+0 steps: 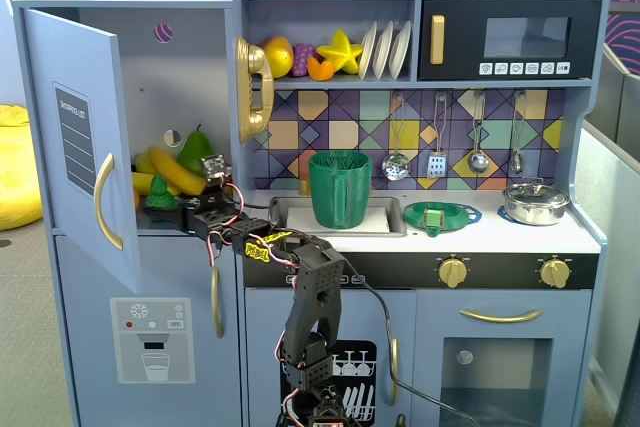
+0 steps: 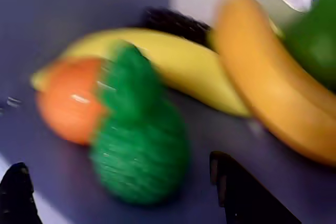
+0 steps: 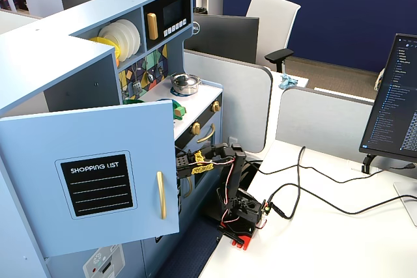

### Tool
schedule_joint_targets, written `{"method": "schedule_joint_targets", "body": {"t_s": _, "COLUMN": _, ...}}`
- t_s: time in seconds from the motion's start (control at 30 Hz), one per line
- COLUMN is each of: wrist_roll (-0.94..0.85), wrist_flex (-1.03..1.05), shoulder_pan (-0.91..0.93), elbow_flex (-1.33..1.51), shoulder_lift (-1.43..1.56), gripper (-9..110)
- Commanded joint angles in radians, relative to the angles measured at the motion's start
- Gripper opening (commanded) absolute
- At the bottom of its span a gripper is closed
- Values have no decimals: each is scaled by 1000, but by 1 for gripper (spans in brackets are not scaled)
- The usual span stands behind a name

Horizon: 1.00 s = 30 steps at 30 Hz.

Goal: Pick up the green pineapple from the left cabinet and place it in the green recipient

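The green pineapple (image 1: 160,193) stands upright at the front of the shelf in the open left cabinet (image 1: 190,77), in front of an orange fruit and two bananas. In the wrist view the pineapple (image 2: 139,140) is blurred and sits between my two black fingers (image 2: 244,192), one on each side and both apart from it. My gripper (image 2: 118,163) is open and reaches into the cabinet at shelf height (image 1: 168,209). The green recipient (image 1: 340,189) stands in the sink to the right. In the other fixed view the cabinet door (image 3: 98,174) hides the pineapple and my gripper.
A dark green pear (image 1: 196,151) and bananas (image 1: 168,171) lie behind the pineapple. The open door (image 1: 75,137) stands to the left. A flat green strainer dish (image 1: 440,215) and a metal pot (image 1: 535,202) sit on the counter. The arm's base (image 3: 242,216) stands on a white desk.
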Motion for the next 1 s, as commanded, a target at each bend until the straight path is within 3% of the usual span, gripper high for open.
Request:
{"method": "schedule_joint_targets", "body": {"t_s": 0.0, "wrist_roll": 8, "wrist_flex": -38, "shoulder_pan": 25, "elbow_flex": -124, "shoulder_lift": -20, "gripper": 39}}
{"method": "schedule_joint_targets", "body": {"t_s": 0.97, "wrist_roll": 5, "wrist_flex": -25, "shoulder_pan": -3, "elbow_flex": -285, "shoulder_lift": -215, "gripper": 38}}
